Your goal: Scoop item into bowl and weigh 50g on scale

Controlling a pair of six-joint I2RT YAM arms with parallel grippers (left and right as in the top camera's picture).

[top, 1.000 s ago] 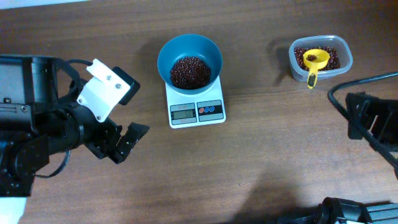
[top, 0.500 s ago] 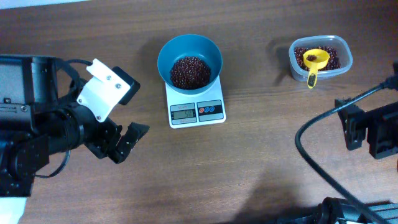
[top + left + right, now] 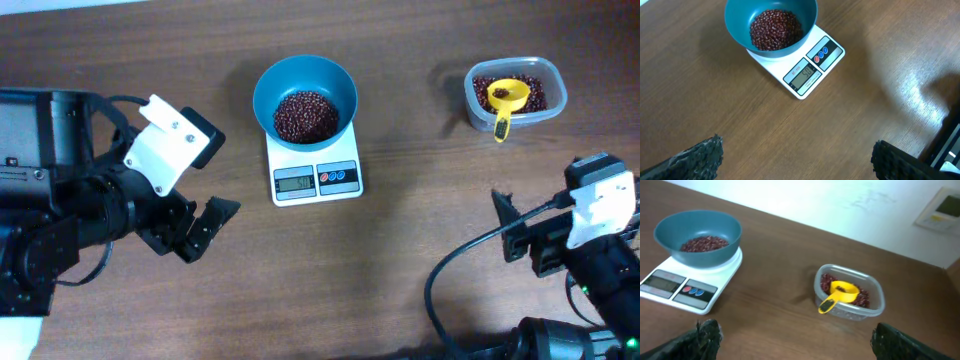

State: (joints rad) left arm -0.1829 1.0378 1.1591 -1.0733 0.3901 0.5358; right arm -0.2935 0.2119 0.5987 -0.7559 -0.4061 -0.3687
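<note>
A dark wood-grain table (image 3: 400,250) fills the overhead view, with a robot arm stationed at each end. The left gripper (image 3: 797,152) hangs over bare wood on the left side of the table, well apart from the weighing station. Its jaws are spread wide and hold nothing, with a dark textured finger at each lower corner of its wrist view. The right gripper (image 3: 797,334) is poised low over the near right part of the table, likewise gaping and empty, with a black cable looping beside it. At centre stands the small white scale (image 3: 316,175), whose grey display (image 3: 295,182) is lit beside red and blue buttons (image 3: 338,177). Its digits are too small to read with certainty. The teal-blue bowl (image 3: 270,85) sits upright on the scale's platform, covering the far part of it and overhanging its edges. A clear, rounded-rectangular plastic tub (image 3: 555,100) rests on the far right of the table, well apart from the scale. A yellow scoop (image 3: 507,97) lies inside the tub, with its handle resting over the near rim. Dark red-brown beans (image 3: 306,115) form a heap in the bottom of the bowl. More of them cover the floor of the tub, and a few lie in the cup of the scoop.
</note>
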